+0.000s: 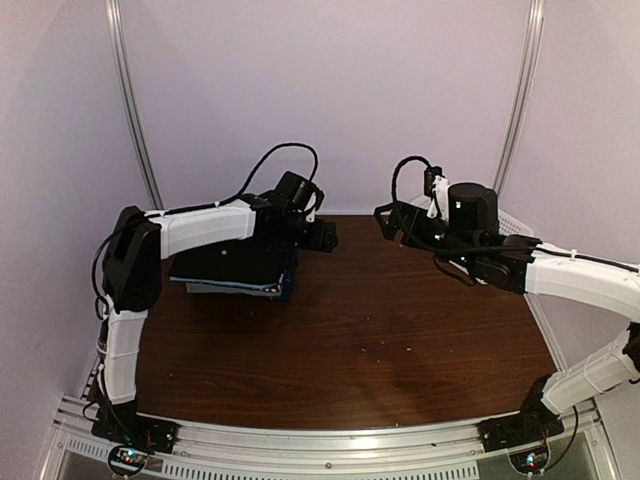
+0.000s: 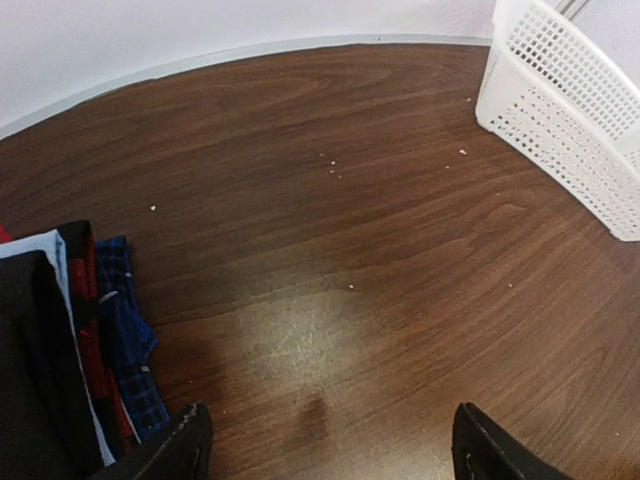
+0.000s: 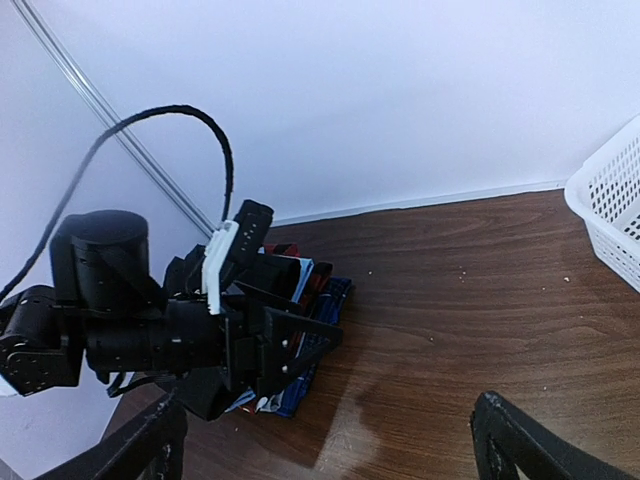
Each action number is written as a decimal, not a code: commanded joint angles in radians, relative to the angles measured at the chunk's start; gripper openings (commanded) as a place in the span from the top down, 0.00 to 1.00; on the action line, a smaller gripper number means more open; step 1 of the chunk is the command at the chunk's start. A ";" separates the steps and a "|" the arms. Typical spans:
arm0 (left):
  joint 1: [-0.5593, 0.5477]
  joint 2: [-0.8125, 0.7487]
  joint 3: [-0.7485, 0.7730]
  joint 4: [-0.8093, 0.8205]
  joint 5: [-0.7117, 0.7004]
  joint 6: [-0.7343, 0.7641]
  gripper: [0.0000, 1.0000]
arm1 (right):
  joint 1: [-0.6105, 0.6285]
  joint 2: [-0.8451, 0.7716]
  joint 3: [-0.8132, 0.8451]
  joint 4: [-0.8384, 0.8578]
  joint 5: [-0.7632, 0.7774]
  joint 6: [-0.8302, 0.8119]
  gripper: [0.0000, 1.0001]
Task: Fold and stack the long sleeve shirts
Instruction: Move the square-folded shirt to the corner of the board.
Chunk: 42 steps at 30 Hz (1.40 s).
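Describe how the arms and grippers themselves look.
Both arms match: white tubular link shells, as on the left arm and right arm, with black joint housings. The left gripper and right gripper have black fingers. A black cable loops over each wrist.

No legible text, no labels, brands or numbers anywhere

The stack of folded shirts (image 1: pixel 235 272) is mostly buried under the left arm (image 1: pixel 205 228) in the top view, so no counting layers there. The left wrist view chops it off at the lower left corner. The white mesh basket (image 2: pixel 560 110) runs off the right edge (from above, just a sliver behind the right arm (image 1: pixel 580 275)). The pale specks (image 2: pixel 332 165) on the table (image 2: pixel 300 250) are too small to identify.
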 commanded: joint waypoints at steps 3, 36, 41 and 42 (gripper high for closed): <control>-0.001 0.160 0.165 -0.050 -0.043 -0.020 0.15 | 0.001 -0.069 -0.028 -0.045 0.044 0.007 0.00; 0.144 0.348 0.236 -0.132 -0.213 -0.138 0.14 | 0.001 -0.136 -0.084 -0.084 0.017 0.049 0.00; 0.187 0.290 0.134 -0.114 -0.218 -0.161 0.14 | 0.001 -0.122 -0.089 -0.078 0.005 0.052 0.00; 0.196 0.280 0.114 -0.113 -0.222 -0.169 0.14 | 0.001 -0.118 -0.088 -0.078 0.002 0.053 0.00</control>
